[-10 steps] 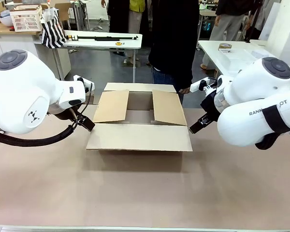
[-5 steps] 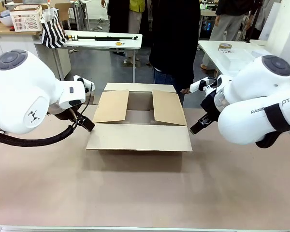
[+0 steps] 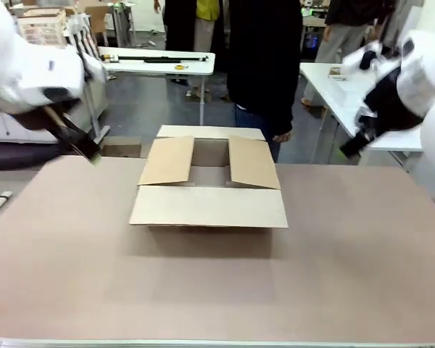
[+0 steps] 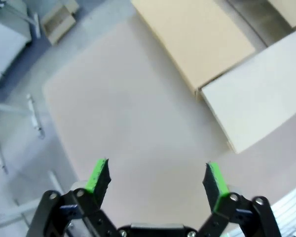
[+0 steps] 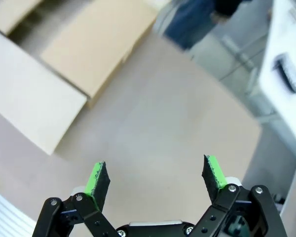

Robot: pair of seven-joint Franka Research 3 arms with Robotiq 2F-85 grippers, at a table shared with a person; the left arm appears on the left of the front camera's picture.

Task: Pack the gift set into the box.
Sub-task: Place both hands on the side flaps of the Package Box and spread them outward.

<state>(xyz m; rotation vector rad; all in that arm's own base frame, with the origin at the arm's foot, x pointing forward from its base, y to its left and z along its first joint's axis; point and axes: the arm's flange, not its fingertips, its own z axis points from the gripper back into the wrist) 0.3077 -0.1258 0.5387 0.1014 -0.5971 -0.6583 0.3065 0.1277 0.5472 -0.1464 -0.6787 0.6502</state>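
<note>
Brown corrugated cardboard box [image 3: 209,206], flaps open, sits centred near the far edge of the surface [image 3: 217,290], long axis left-right. It lies between your left end effector [image 4: 158,177] and right end effector [image 5: 157,174], both spread and empty.

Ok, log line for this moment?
left end effector open, empty | right end effector open, empty | box flaps open | person behind box

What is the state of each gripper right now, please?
Left gripper: open, holding nothing.
Right gripper: open, holding nothing.
</note>
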